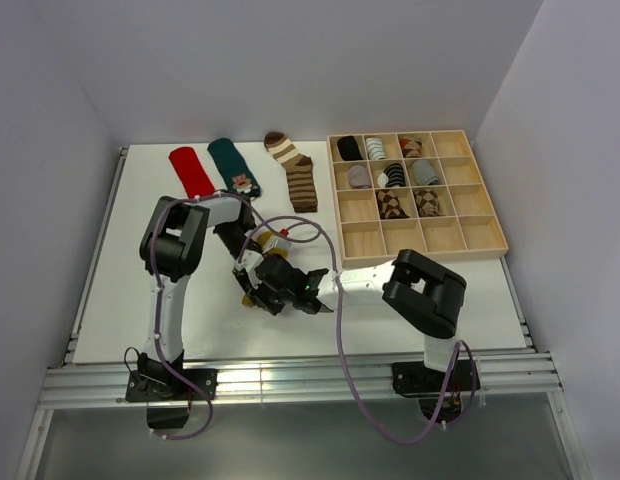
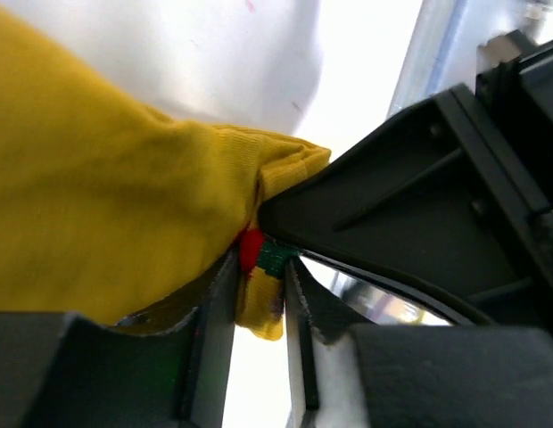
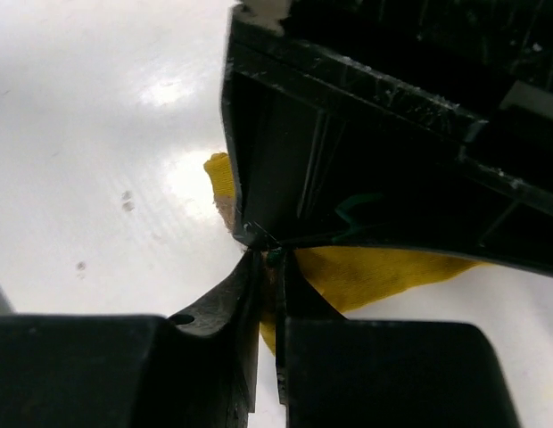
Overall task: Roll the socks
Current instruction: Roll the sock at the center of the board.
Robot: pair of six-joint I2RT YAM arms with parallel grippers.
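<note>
A mustard yellow sock (image 2: 98,178) fills the left of the left wrist view. Its cuff edge, with a red and green patch, sits between the pads of my left gripper (image 2: 261,267) and touches both. My right gripper (image 3: 266,259) is pinched shut on a thin fold of the same sock (image 3: 383,272). In the top view the two grippers meet tip to tip, left (image 1: 258,285) and right (image 1: 290,290), at the table's near middle. Three flat socks lie at the back: red (image 1: 192,170), dark teal (image 1: 233,166) and brown-and-cream striped (image 1: 295,172).
A wooden compartment tray (image 1: 485,235) stands at the back right. Several rolled socks sit in its upper cells, among them brown argyle ones (image 1: 392,205). The table's front rail (image 1: 290,380) runs under the arm bases.
</note>
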